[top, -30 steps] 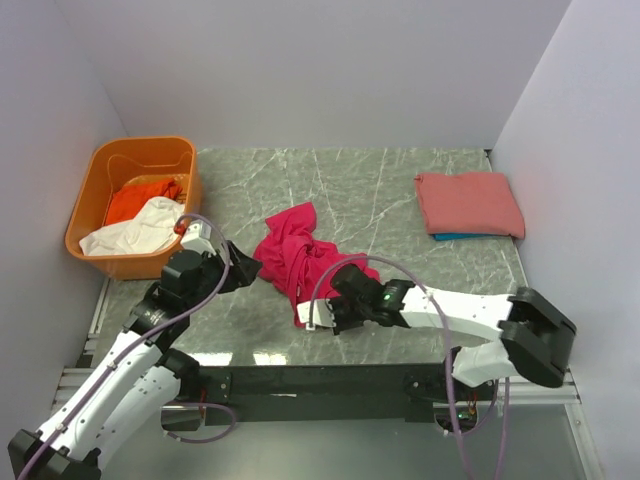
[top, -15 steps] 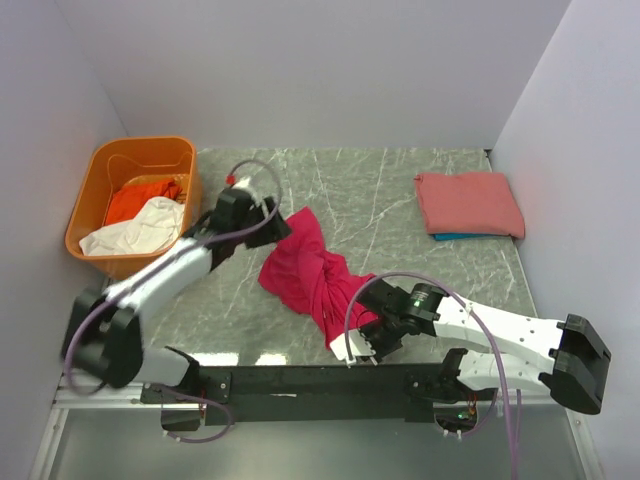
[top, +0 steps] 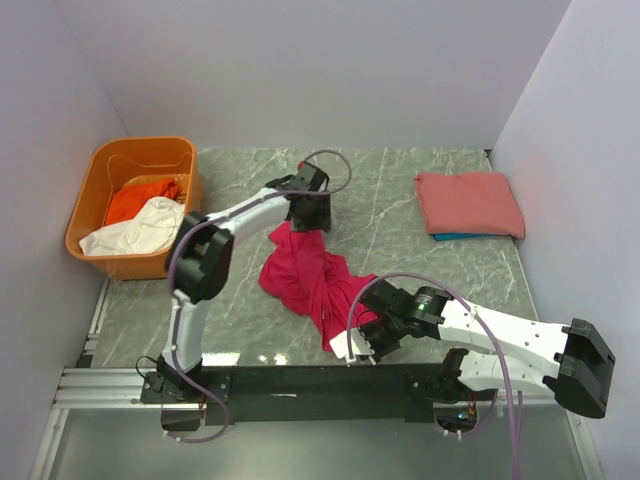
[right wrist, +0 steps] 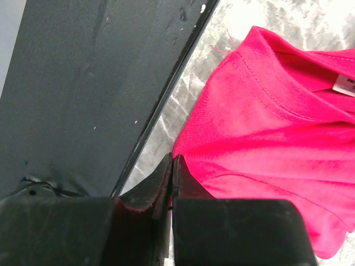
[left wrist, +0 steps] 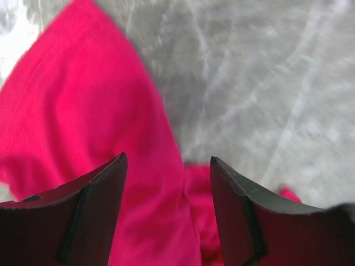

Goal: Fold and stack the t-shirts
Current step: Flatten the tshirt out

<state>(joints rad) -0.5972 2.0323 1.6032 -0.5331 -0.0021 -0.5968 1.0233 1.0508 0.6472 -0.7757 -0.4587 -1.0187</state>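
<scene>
Two views first from above: the crimson t-shirt (top: 305, 275) lies rumpled between my left gripper (top: 308, 212) and right gripper (top: 362, 335). Left wrist: my fingers (left wrist: 94, 194) stand spread over it. Right wrist: fingers clenched on its edge.

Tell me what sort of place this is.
Probably a robot-testing cell in a lab: plain white walls box in a marble-patterned table, the left arm and right arm are bolted at its near edge, and there is an orange tub of t-shirts.

The top camera looked down from high behind the near edge over the whole bench (top: 400, 190). The wrist cameras sat close behind the left tool (left wrist: 167, 163) and right tool (right wrist: 172, 163), facing down. All three views shared the crimson t-shirt (top: 305, 275).
</scene>
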